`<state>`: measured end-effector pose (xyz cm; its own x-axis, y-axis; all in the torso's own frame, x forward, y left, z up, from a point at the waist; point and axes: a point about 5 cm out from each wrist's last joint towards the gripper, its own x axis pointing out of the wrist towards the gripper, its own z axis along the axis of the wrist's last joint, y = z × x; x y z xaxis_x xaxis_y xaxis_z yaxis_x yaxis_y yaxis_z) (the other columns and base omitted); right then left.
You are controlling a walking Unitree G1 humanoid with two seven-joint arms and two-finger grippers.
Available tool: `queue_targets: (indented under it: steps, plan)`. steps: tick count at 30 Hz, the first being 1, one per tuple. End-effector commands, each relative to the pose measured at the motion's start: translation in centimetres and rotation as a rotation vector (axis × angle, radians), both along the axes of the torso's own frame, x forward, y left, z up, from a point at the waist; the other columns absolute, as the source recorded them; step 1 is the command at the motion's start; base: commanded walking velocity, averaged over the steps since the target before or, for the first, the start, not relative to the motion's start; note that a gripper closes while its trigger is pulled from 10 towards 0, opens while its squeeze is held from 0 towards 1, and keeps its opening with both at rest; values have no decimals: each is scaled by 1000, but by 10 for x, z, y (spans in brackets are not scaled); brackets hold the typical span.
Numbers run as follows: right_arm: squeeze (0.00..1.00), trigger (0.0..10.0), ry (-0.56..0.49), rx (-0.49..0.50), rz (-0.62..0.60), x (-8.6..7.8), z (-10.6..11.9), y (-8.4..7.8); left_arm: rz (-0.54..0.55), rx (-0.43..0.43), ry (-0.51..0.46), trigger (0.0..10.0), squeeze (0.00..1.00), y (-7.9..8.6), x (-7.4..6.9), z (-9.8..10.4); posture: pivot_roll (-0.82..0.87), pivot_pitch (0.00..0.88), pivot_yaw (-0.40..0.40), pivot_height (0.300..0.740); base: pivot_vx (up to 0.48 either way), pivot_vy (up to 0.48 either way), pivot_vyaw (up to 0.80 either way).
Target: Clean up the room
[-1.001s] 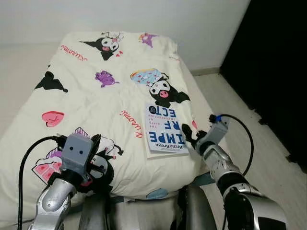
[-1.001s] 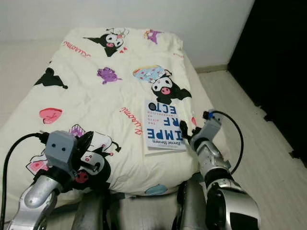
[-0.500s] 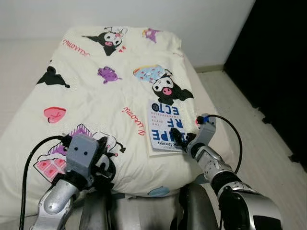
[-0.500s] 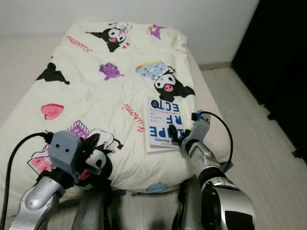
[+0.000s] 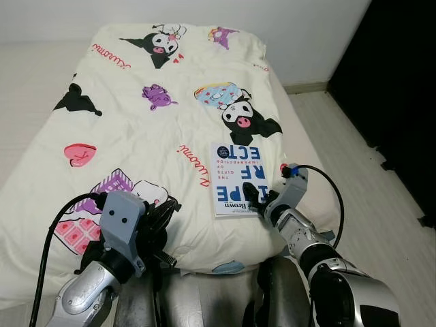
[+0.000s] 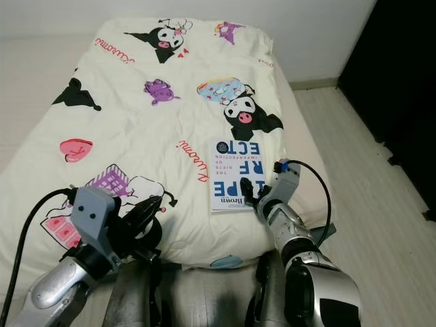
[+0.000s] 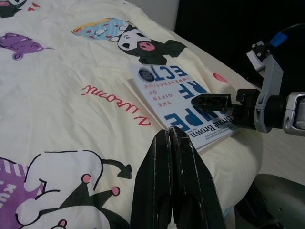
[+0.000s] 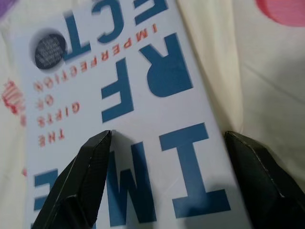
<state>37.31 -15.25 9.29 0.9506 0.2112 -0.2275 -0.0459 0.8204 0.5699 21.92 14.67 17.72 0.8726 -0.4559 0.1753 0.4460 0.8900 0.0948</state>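
A white book with big blue letters lies flat on the cream cartoon-print blanket, near the bed's front right edge. My right gripper is at the book's near right corner and is open. In the right wrist view one finger hovers over the cover of the book, while the other finger sits beyond the book's edge above the blanket. My left gripper hangs high over the blanket at the front left. Its two fingers are pressed together, shut on nothing, and point toward the book.
The bed takes up most of the view, with a white wall behind it. Pale wood floor runs along the bed's right side, beside a dark opening. My legs stand against the bed's front edge.
My right gripper has moved left from beside the book onto its near right corner. The camera has shifted a little. The left gripper now points more toward the book.
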Motion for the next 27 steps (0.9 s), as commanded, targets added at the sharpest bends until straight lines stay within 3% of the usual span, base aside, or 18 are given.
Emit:
queue_targets:
  steps: [1,4,9,13,27]
  plan:
    - [0,10000,55,59,14,-6,-12,8,-18,10,22,10000,0,0,-4,-2,264,388,-32,556,0,0,0]
    - [0,10000,38,137,15,-6,-10,11,16,12,16,10000,0,2,-2,2,264,385,-32,556,0,0,0]
    - [0,10000,25,181,23,-5,-7,14,27,10,19,10000,0,4,-1,4,259,379,-32,556,0,0,0]
    - [0,10000,-29,241,98,-1,2,23,31,11,18,10000,0,4,2,6,252,368,-36,556,0,0,0]
    - [0,9686,-90,295,180,0,10,36,21,15,17,10000,0,3,5,9,253,358,-37,556,0,0,0]
